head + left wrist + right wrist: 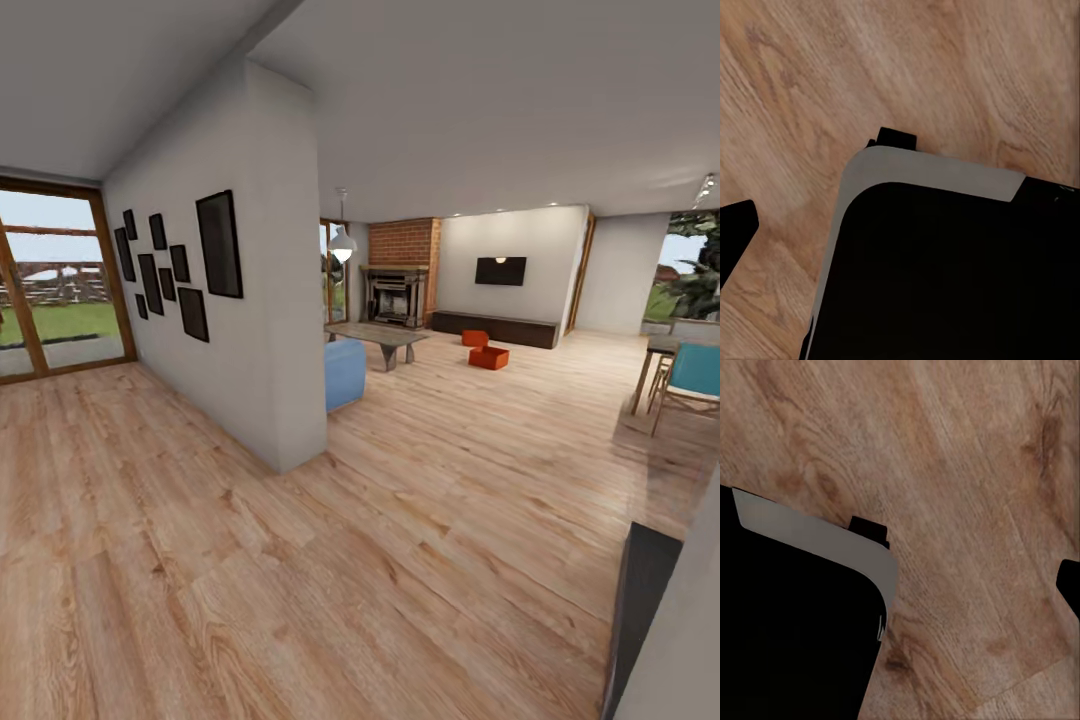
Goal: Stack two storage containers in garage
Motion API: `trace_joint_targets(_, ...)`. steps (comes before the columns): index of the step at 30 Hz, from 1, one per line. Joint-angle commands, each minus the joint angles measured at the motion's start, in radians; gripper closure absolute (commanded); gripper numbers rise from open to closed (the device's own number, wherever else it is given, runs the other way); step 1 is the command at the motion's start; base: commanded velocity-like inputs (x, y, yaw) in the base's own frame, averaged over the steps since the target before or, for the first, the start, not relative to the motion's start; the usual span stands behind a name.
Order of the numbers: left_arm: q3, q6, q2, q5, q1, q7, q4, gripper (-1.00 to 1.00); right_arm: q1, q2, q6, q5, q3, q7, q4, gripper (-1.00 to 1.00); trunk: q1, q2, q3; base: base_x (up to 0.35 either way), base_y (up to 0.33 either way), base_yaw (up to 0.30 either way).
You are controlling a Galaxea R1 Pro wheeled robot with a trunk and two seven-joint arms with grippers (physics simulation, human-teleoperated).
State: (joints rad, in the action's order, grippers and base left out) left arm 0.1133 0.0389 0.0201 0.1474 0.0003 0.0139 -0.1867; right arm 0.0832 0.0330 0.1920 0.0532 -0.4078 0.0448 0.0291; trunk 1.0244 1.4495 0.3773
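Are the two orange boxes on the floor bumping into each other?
Cannot tell. In the head view the far container and the near container sit close together, too distant and small to show contact or a gap.

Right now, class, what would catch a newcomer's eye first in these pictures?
Two orange-red storage containers sit on the light wood floor far across the room, before the low dark TV bench. Nearer, at left, a white wall carries a cluster of black picture frames; a brick fireplace stands beyond.
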Motion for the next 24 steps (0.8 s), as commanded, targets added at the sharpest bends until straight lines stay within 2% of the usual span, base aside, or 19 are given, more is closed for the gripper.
trace_joint_targets(1,0.0,0.004,0.0,0.011,0.0,0.001,-0.002,-1.0,0.001,0.0,0.005,0.005,-0.008,0.002,0.003,-1.0,0.001,0.001,0.001,0.324,0.0,0.0)
trace_joint_targets(10,0.001,0.004,0.0,0.011,0.0,0.001,-0.002,-1.0,0.001,0.001,0.004,-0.008,-0.008,-0.001,0.003,-1.0,0.001,0.001,0.001,0.324,0.0,0.0)
trace_joint_targets(17,0.001,0.004,0.0,0.011,0.0,0.001,-0.002,-1.0,0.001,-0.003,0.006,-0.105,-0.003,-0.003,0.003,-1.0,0.001,0.001,0.001,0.324,0.0,0.0)
trace_joint_targets(20,0.001,0.004,0.0,0.011,0.0,0.001,-0.002,-1.0,0.001,-0.003,0.007,-0.13,-0.001,-0.002,0.003,-1.0,0.001,0.001,0.001,0.324,0.0,0.0)
trace_joint_targets(24,0.001,0.004,0.0,0.011,0.0,0.001,-0.002,-1.0,0.001,-0.006,0.007,-0.136,0.0,-0.002,0.003,-1.0,0.001,0.001,0.001,0.324,0.0,0.0)
